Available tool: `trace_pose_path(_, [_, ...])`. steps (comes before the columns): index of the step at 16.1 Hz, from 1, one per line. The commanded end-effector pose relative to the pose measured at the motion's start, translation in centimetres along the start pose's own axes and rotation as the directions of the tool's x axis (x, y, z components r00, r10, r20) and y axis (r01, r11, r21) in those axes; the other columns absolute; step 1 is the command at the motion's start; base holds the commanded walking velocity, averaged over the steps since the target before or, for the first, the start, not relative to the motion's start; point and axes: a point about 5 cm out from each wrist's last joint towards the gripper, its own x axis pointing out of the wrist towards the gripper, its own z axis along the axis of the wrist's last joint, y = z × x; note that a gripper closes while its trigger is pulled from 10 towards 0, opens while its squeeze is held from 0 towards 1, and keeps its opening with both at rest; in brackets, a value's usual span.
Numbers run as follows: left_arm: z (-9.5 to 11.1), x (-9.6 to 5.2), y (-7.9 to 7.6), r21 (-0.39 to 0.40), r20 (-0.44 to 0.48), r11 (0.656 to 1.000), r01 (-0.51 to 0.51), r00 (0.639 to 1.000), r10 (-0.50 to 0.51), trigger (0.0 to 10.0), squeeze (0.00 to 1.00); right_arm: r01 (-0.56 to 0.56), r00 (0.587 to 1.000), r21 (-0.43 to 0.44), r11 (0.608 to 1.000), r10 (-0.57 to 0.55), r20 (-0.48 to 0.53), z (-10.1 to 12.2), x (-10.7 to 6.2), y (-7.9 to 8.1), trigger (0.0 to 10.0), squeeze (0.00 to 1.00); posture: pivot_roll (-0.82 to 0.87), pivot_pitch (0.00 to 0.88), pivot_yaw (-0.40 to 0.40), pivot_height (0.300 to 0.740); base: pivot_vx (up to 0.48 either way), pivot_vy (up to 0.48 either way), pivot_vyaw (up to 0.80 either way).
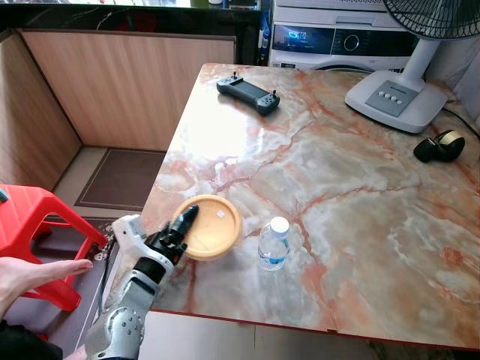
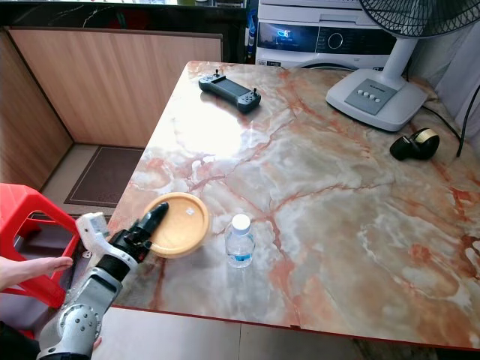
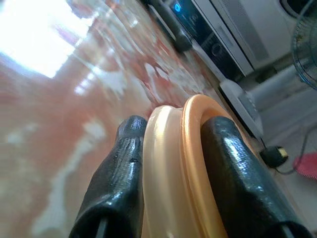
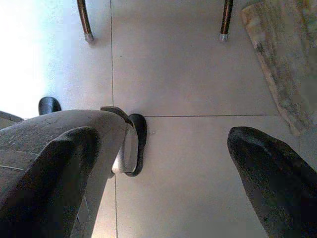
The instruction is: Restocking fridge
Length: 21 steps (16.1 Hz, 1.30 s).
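- Person's hand at far left, off the table, beside a red stool; apart from the robot arm.
- Left gripper at the table's near-left corner, fingers closed down on the rim of the orange plate. Left wrist view: one finger on each side of the rim, narrow gap, rim pinched between them. Looks like a firm pinch, only on the edge.
- Plate is held just above the marble table, close to the near edge and left edge.
- Water bottle, white cap, upright, just beside the plate to its right, not touching it. Likely the item to go to the fridge; no fridge seen here.
- Game controller near the far-left corner, well apart.
- Fan base at far-right side; small black-and-gold object near the right edge.
- Right gripper hangs idle over the floor, fingers wide apart, holding nothing.
- Risks, judged:
  - edge-only pinch: plate could tilt or slip out when carried, since its weight hangs off the grip.
  - plate near the table's edge: a slip likely drops it to the floor.
  - swinging the plate rightward could knock the bottle over; it stands close.
  - person's hand near the arm: wide arm motion leftward could hit it.
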Motion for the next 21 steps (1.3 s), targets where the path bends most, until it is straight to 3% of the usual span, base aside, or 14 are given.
trace_pose_path(1, [1.1, -0.4, -0.1, -0.012, 0.043, 1.000, -0.006, 0.999, 0.006, 0.0, 0.00, 0.007, 1.000, -0.007, 1.000, -0.007, -0.016, -0.4, -0.3, -0.4, 10.0, 0.00, 0.09, 0.128, -0.074, 0.740, 0.000, 0.000, 0.00])
trace_pose_path(3, [2.7, -0.5, -0.7, -0.005, 0.101, 1.000, 0.009, 0.995, -0.009, 0.0, 0.00, 0.005, 1.000, -0.007, 1.000, -0.005, -0.016, -0.4, -0.3, -0.4, 10.0, 0.00, 0.09, 0.127, -0.073, 0.740, 0.000, 0.000, 0.00])
trace_pose_path(4, [4.1, -0.5, -1.8, 0.024, 0.144, 0.999, 0.029, 0.989, -0.032, 0.0, 0.00, 0.003, 1.000, -0.008, 1.000, -0.004, -0.016, -0.5, -0.3, -0.4, 10.0, 0.00, 0.10, 0.126, -0.071, 0.740, 0.000, 0.000, 0.00])
trace_pose_path(7, [5.6, -0.5, -3.7, 0.125, 0.147, 0.990, 0.068, 0.985, -0.086, 0.0, 0.00, 0.004, 1.000, -0.008, 1.000, -0.005, -0.017, -0.5, -0.3, -0.4, 10.0, 0.00, 0.10, 0.116, -0.066, 0.740, 0.000, 0.000, 0.00])
trace_pose_path(8, [6.1, -0.5, -4.6, 0.205, 0.135, 0.976, 0.075, 0.985, -0.104, 10.0, 0.00, 0.009, 1.000, -0.007, 1.000, -0.009, -0.013, -0.5, -0.3, -0.4, 10.0, 0.00, 0.10, 0.113, -0.063, 0.740, 0.000, 0.000, 0.00])
trace_pose_path(10, [6.7, -0.4, -5.5, 0.270, 0.140, 0.960, 0.068, 0.984, -0.109, 10.0, 0.00, 0.014, 1.000, -0.004, 1.000, -0.014, -0.012, -0.5, -0.3, -0.3, 10.0, 0.00, 0.11, 0.095, -0.048, 0.740, 0.000, 0.000, 0.00])
trace_pose_path(11, [6.9, -0.1, -6.1, 0.355, 0.129, 0.933, 0.062, 0.985, -0.114, 10.0, 0.00, 0.021, 1.000, 0.009, 1.000, -0.021, -0.006, -0.6, -0.3, -0.1, 10.0, 0.00, 0.12, 0.086, -0.040, 0.740, 0.000, 0.000, 0.00])
trace_pose_path(15, [6.3, 0.2, -6.7, 0.404, 0.094, 0.911, 0.082, 0.987, -0.131, 10.0, 0.00, 0.015, 1.000, 0.036, 0.999, -0.015, 0.013, -0.8, -0.1, 0.8, 10.0, 0.00, 0.10, 0.060, -0.003, 0.740, 0.000, 0.000, 0.00])
trace_pose_path(17, [5.8, 0.5, -7.3, 0.484, 0.065, 0.871, 0.089, 0.988, -0.137, 10.0, 0.00, 0.030, 0.998, 0.087, 0.996, -0.035, 0.051, -0.8, 0.0, 1.1, 10.0, 0.00, 0.10, 0.054, 0.008, 0.740, 0.000, 0.000, 0.00])
trace_pose_path(21, [5.7, 0.3, -7.4, 0.497, 0.082, 0.865, 0.068, 0.989, -0.124, 10.0, 0.00, 0.033, 0.998, 0.083, 0.996, -0.037, 0.045, -1.0, -0.1, 1.0, 10.0, 0.00, 0.11, 0.047, 0.004, 0.740, 0.000, 0.000, 0.00])
